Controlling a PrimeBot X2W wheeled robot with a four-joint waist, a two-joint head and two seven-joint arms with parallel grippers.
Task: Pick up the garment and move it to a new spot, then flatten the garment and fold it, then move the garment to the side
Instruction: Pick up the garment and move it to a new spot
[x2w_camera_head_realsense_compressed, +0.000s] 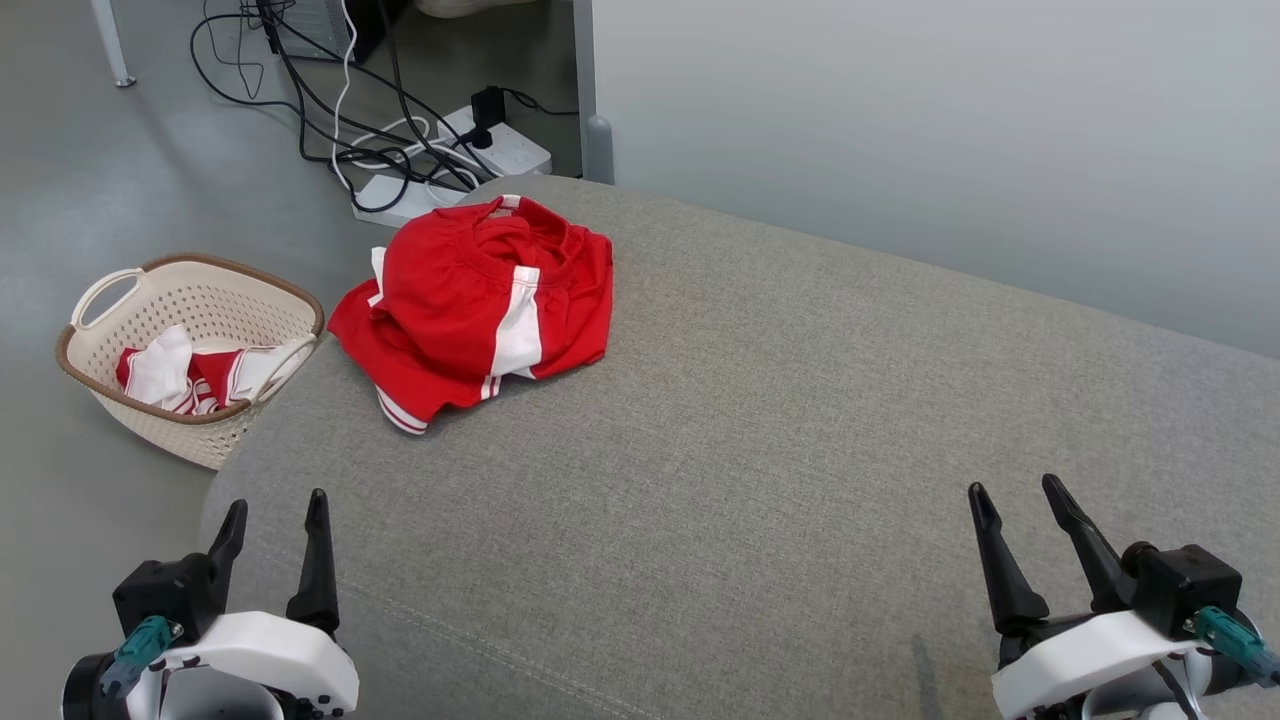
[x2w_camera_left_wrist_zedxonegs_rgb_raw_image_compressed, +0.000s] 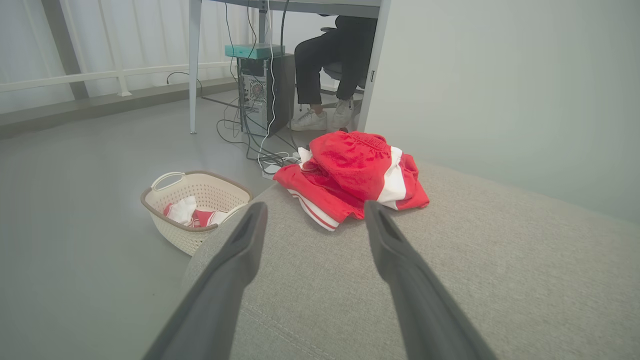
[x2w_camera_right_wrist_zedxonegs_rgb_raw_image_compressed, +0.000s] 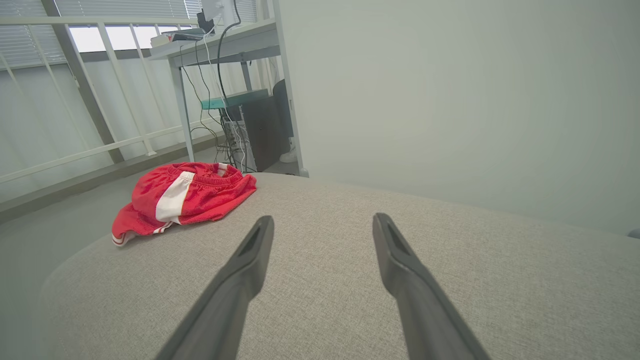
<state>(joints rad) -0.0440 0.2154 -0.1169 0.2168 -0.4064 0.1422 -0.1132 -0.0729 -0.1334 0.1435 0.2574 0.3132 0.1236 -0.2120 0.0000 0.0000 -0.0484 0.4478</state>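
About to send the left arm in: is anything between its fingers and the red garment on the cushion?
Nothing visible. Bare grey cushion lies between the left fingers and the red garment; the basket sits on the floor, off to the left.

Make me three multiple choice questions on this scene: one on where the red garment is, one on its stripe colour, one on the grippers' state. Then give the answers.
1. The red garment lies: A in the basket; B on the grey cushion; C hanging from a gripper.
2. Its stripe is: A blue; B black; C white.
3. The left gripper and right gripper are: A both open and empty; B both shut; C both gripping the garment.
Answers: 1 B, it lies on the cushion's far left part, outside the basket. 2 C, a white band crosses the red cloth. 3 A, each pair of fingers stands apart with nothing between.
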